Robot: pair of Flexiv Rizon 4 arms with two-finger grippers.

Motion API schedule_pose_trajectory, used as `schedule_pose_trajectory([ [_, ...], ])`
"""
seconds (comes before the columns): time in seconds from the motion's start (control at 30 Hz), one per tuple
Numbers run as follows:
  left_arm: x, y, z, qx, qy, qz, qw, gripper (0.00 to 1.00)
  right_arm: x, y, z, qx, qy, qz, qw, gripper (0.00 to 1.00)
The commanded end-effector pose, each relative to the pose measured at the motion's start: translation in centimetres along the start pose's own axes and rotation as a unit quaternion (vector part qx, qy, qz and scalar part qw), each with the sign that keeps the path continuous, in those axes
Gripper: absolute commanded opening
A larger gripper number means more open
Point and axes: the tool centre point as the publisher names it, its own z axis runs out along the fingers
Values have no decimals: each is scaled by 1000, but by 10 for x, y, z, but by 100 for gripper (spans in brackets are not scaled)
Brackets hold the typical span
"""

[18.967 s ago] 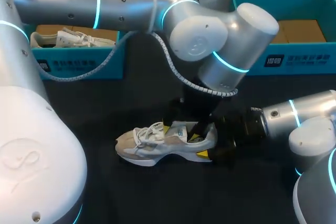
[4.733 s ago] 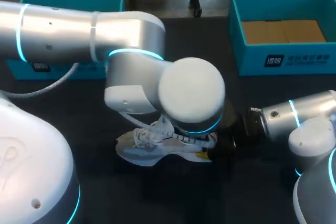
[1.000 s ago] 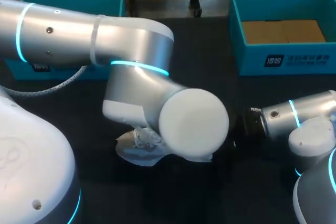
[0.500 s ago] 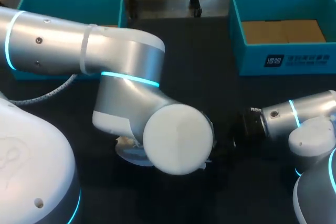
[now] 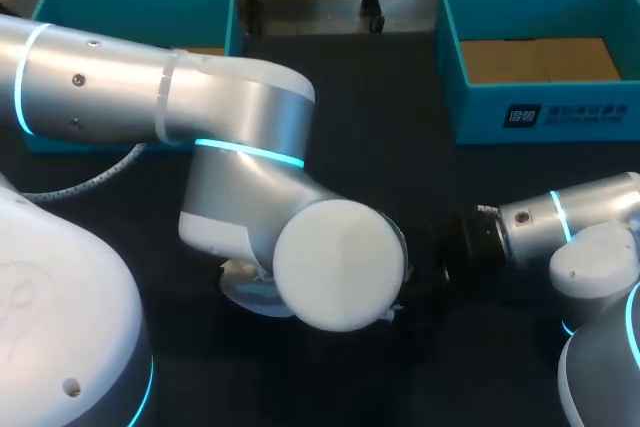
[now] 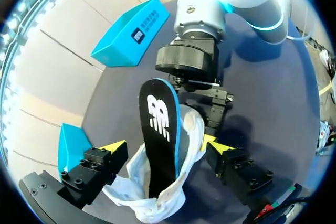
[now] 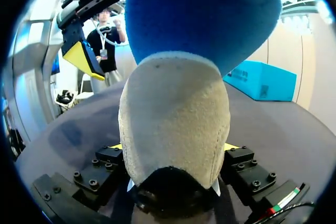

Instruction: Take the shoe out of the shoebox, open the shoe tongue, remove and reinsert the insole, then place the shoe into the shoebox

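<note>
Yellow fingertips [image 7: 231, 146] of the right gripper [image 7: 175, 147] press on both sides of the shoe [image 7: 176, 124] at its beige heel, so this gripper has it clamped. It comes in low and level from the right, just above the dark table [image 5: 400, 127].

The left gripper [image 6: 164, 145] stands wide open over the shoe, with a tip on either flank of the white upper. One tip looks to touch the upper and the other stands a little off it, so it grips nothing. The left arm [image 5: 250, 157] reaches across from the left and bends down over the shoe. Its big joint hides nearly all of the shoe in the head view, where only a pale sliver shows.

A black insole [image 6: 160, 129] with a blue rim stands up out of the shoe's opening, between the left fingers.

At the table's back are two teal boxes. The right shoebox [image 5: 560, 112] shows a brown cardboard floor. The left shoebox [image 5: 130, 2] is largely hidden behind the left arm, and its contents cannot be told.
</note>
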Motion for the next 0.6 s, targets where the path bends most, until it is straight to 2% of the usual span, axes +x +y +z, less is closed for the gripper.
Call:
schedule_pose_trajectory([
  [0.03, -5, 0, -4, -3, 4, 0, 1000, 100, 4, -4, 3, 2, -1, 0, 1000, 0],
  [0.37, -5, 0, -4, -3, 4, 0, 1000, 100, 4, -4, 3, 2, -1, 0, 1000, 0],
  [0.6, 0, 5, -14, 36, -76, -23, 996, 100, 4, -4, 3, 2, -1, 0, 1000, 0],
])
